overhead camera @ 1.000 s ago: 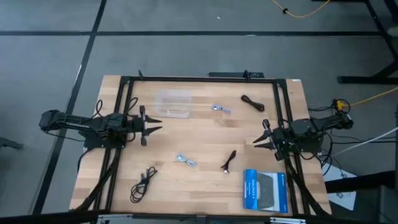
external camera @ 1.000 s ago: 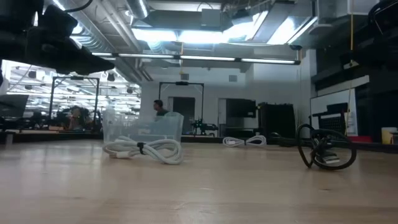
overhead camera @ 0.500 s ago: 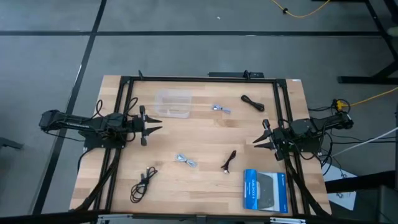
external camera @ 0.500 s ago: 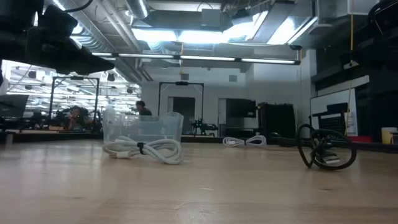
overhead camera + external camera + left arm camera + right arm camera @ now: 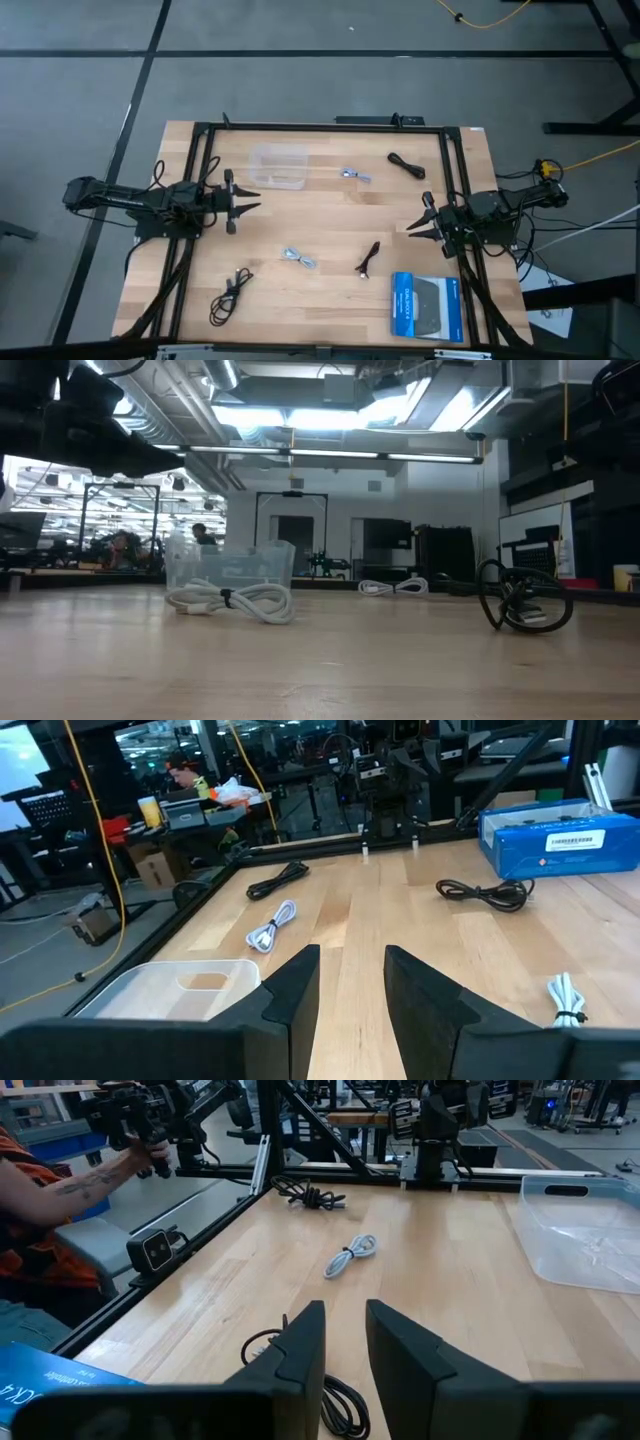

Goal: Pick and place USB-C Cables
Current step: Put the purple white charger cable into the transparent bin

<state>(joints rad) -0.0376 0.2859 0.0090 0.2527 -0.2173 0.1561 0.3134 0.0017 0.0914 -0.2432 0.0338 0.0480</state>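
Several short USB-C cables lie loose on the wooden table. A black one [image 5: 405,165] lies at the far right and a silver-white one [image 5: 355,176] beside it. Another silver-white one [image 5: 300,259] and a black one [image 5: 368,258] lie mid-table, and a black one [image 5: 229,294] at the near left. My left gripper [image 5: 250,201] hovers open and empty at the table's left, its fingers [image 5: 300,990] pointing right. My right gripper [image 5: 412,229] hovers open and empty at the right, above the black mid-table cable [image 5: 300,1380], its fingers [image 5: 395,1350] pointing left.
A clear plastic container [image 5: 278,167] stands at the far left, just beyond my left gripper. A blue box [image 5: 427,306] lies at the near right. A black frame [image 5: 320,126] runs round the table. A person's arm [image 5: 60,1190] shows beyond the near edge.
Both arms and all the cables have kept still. In the low view, a person far back in the room has walked toward that picture's left.
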